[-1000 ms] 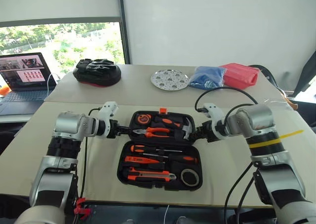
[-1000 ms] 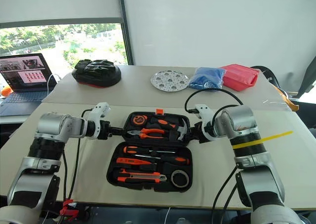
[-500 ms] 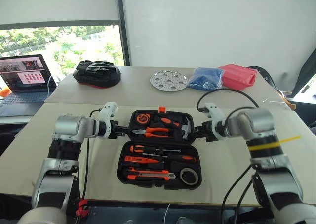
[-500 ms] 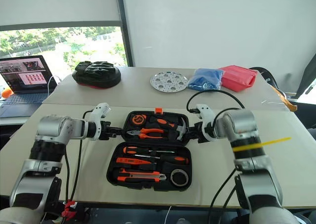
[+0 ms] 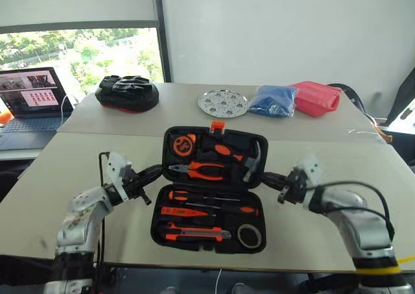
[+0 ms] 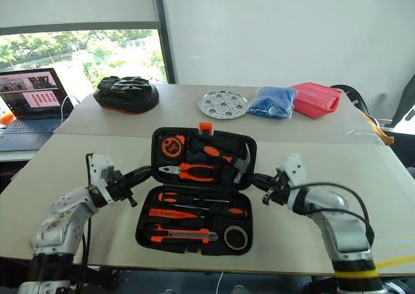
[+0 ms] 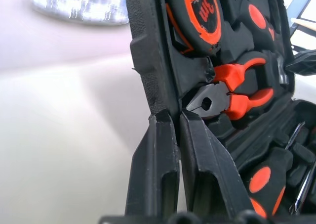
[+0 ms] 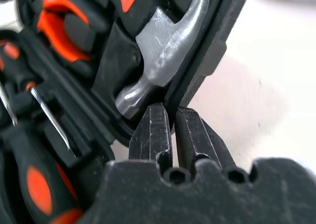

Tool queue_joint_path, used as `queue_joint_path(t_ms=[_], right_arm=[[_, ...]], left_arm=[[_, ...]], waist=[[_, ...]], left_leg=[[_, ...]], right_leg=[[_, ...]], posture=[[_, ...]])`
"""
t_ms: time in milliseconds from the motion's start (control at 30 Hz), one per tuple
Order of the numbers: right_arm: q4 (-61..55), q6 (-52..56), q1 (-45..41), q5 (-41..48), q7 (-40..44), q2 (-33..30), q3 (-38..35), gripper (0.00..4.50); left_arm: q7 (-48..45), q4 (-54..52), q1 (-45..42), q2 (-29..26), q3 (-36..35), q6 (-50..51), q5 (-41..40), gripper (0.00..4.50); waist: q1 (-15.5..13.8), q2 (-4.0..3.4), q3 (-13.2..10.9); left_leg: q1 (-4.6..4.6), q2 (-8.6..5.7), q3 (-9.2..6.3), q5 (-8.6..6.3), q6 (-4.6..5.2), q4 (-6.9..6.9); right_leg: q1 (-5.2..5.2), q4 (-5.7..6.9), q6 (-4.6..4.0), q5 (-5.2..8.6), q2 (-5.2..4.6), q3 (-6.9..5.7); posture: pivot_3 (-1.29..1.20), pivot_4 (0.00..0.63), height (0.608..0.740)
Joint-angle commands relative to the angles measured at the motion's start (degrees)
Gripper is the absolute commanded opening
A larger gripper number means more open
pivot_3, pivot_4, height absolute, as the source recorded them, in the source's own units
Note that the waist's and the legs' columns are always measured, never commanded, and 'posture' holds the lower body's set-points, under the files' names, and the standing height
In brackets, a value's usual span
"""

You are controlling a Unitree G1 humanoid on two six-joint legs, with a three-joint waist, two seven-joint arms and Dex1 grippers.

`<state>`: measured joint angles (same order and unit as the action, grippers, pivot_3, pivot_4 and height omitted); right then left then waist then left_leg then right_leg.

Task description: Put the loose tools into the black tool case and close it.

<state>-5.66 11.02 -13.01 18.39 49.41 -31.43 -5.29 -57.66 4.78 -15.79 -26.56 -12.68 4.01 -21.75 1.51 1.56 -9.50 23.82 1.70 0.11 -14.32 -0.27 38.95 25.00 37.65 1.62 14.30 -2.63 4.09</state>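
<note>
We have the black tool case lying open near the front edge of the bench, its lid half tilted up off the surface. It is a rigid moulded shell with rounded corners and an orange latch at the far rim, so we judge it stiff and fairly weighty with steel inside. The best hold is on the lid's side rims, one to each side, so that it swings evenly on its hinge.

That is where our grippers sit: the left gripper has its fingers pinched shut on the lid's left rim, and the right gripper is pinched shut on the right rim, just beside the hammer.

The loose tools already lie in the lower tray: two screwdrivers, the utility knife and the small dark-grey roll. The plastic looks grained, but a thin pinch may slip as the lid comes over.
</note>
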Motion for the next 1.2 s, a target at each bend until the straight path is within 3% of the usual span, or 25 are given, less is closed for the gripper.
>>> queue_joint_path(t_ms=[33,167,267,333,533,700,767,1000,1133,1200], right_arm=[[1.7,-21.4,1.7,-2.2,5.4,-0.2,-1.5,0.00],[8.3,-40.3,3.0,-5.8,9.9,-2.0,0.8,0.00],[13.4,-50.2,1.5,-11.0,8.0,-3.5,1.9,0.00],[16.3,-56.1,-0.2,-12.7,7.5,-4.3,2.7,0.88],[24.5,-75.4,-4.3,-18.7,5.8,-8.0,5.7,2.68],[29.9,-82.8,-6.5,-21.0,3.6,-10.8,7.9,4.41],[31.2,-83.4,-6.8,-21.1,2.9,-12.0,8.7,4.46],[37.8,-85.9,-4.1,-21.4,-0.1,-19.2,9.3,4.46],[38.2,-84.5,-1.3,-18.4,-0.4,-22.5,10.7,4.46],[37.8,-83.8,-0.6,-17.7,-1.0,-23.1,10.7,4.46]], left_arm=[[-2.2,-1.5,1.7,-0.7,0.2,-13.2,2.3,0.09],[-4.1,0.7,4.1,-1.4,1.7,-22.5,4.7,0.09],[-6.1,2.6,5.9,-2.2,3.1,-28.2,5.5,0.09],[-7.2,4.7,6.9,-3.1,3.9,-33.5,6.8,0.00],[-8.6,8.5,5.5,-5.6,6.5,-45.5,9.0,0.00],[-9.9,11.3,5.0,-9.1,7.2,-48.8,7.7,0.00],[-10.1,12.3,5.2,-10.4,6.8,-49.4,7.0,0.00],[-11.7,15.1,8.4,-17.7,2.8,-36.9,0.5,0.00],[-13.6,16.9,9.6,-19.7,2.5,-34.2,-0.7,0.00],[-13.5,16.6,9.0,-19.1,2.8,-35.6,-0.7,0.00]], waist=[[-0.1,0.00,0.0],[-0.3,0.00,0.0],[-0.4,0.00,0.0],[-0.2,-0.01,0.0],[-0.1,-0.01,0.0],[0.1,-0.01,0.0],[0.3,-0.01,0.0],[1.4,-0.01,0.0],[2.5,0.00,0.0],[2.8,0.03,0.0]], left_leg=[[-0.03,0.00,0.04,0.01,-0.01,0.01],[-0.14,0.01,0.06,0.01,-0.01,0.04],[-0.29,0.02,0.06,0.01,0.00,0.04],[-0.53,0.04,0.08,0.01,0.00,0.01],[-0.97,0.08,0.10,0.01,0.01,-0.02],[-0.99,0.11,0.11,0.01,0.02,-0.03],[-1.01,0.13,0.11,0.00,0.02,-0.03],[-1.16,0.20,0.15,0.00,0.03,-0.11],[-1.91,0.27,0.28,-0.01,0.05,-0.31],[-2.71,0.28,0.43,-0.02,0.06,-0.66]], right_leg=[[-0.01,0.02,0.00,-0.01,0.00,0.03],[-0.10,0.03,0.01,-0.03,0.03,0.05],[-0.24,0.01,0.00,-0.03,0.05,0.04],[-0.46,-0.04,0.00,-0.03,0.05,0.05],[-0.89,-0.09,-0.01,-0.03,0.12,0.06],[-0.91,-0.06,-0.02,-0.04,0.13,0.10],[-0.93,-0.06,-0.03,-0.04,0.13,0.09],[-0.96,-0.01,-0.05,-0.04,0.14,0.14],[-1.56,0.06,-0.26,0.07,0.20,0.20],[-2.15,0.00,-0.37,0.19,0.20,0.31]], posture=[[0.00,0.150,0.740],[0.00,0.150,0.740],[0.00,0.150,0.740],[0.00,0.150,0.740],[0.00,0.150,0.740],[0.00,0.150,0.740],[0.00,0.150,0.740],[0.00,0.150,0.740],[0.00,0.150,0.740],[0.00,0.150,0.740]])
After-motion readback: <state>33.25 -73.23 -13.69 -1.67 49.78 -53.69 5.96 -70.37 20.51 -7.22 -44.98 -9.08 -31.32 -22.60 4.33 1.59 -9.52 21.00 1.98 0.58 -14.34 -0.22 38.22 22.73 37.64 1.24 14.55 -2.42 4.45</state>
